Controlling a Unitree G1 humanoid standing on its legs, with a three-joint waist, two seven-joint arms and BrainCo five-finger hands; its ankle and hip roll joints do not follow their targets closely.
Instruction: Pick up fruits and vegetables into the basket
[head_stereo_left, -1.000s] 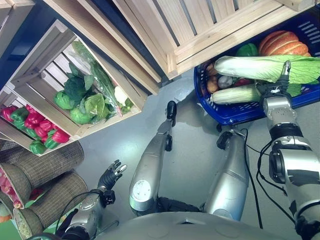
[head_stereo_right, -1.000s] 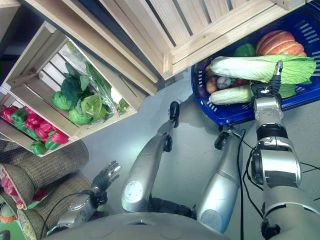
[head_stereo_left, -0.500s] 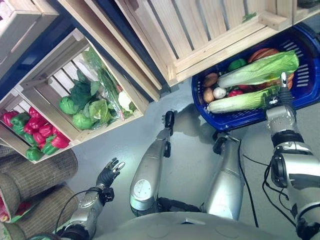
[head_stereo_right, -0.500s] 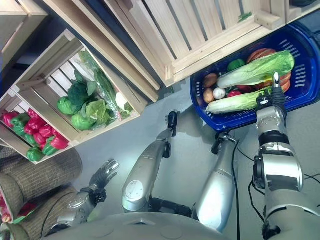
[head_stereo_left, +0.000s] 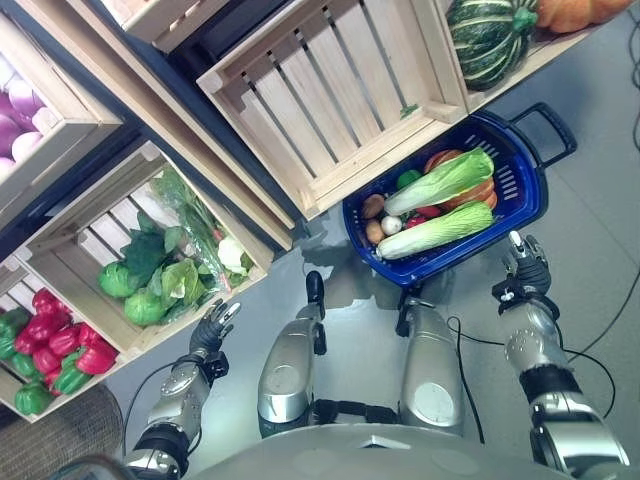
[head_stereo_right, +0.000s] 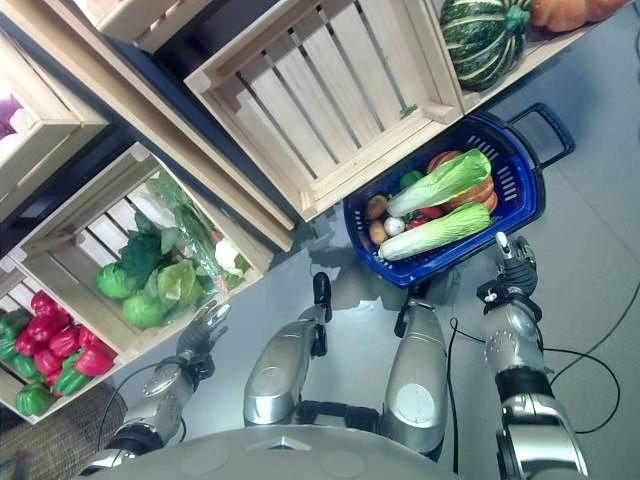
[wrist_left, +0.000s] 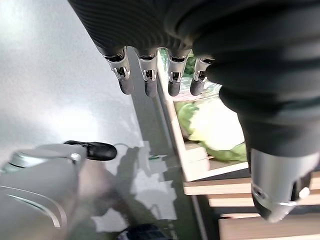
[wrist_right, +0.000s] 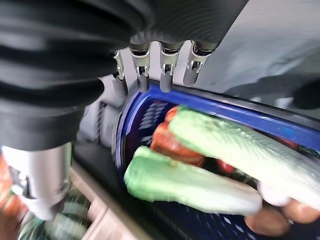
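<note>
A blue basket (head_stereo_left: 465, 252) stands on the grey floor below the crates. In it lie two long napa cabbages (head_stereo_left: 440, 182) (head_stereo_left: 435, 230), an orange pumpkin, a green pepper and several small round vegetables. My right hand (head_stereo_left: 522, 268) hovers just off the basket's front right corner, open, fingers straight, holding nothing. The right wrist view shows its fingers (wrist_right: 165, 70) above the basket's rim, with the cabbages (wrist_right: 190, 187) beyond. My left hand (head_stereo_left: 212, 325) is open and empty near the front edge of the crate of greens (head_stereo_left: 160, 270). Its fingers (wrist_left: 145, 75) point towards a pale cabbage (wrist_left: 210, 125).
An empty wooden crate (head_stereo_left: 340, 100) stands right behind the basket. A striped green squash (head_stereo_left: 490, 35) and an orange pumpkin (head_stereo_left: 580, 10) lie up right. Red and green peppers (head_stereo_left: 50, 350) fill a crate at far left, above a woven basket (head_stereo_left: 60, 440).
The camera has risen, so the whole scene looks smaller and shifted. My right hand has come back off the cabbage in the basket to the basket's front corner. The left hand is much as before.
</note>
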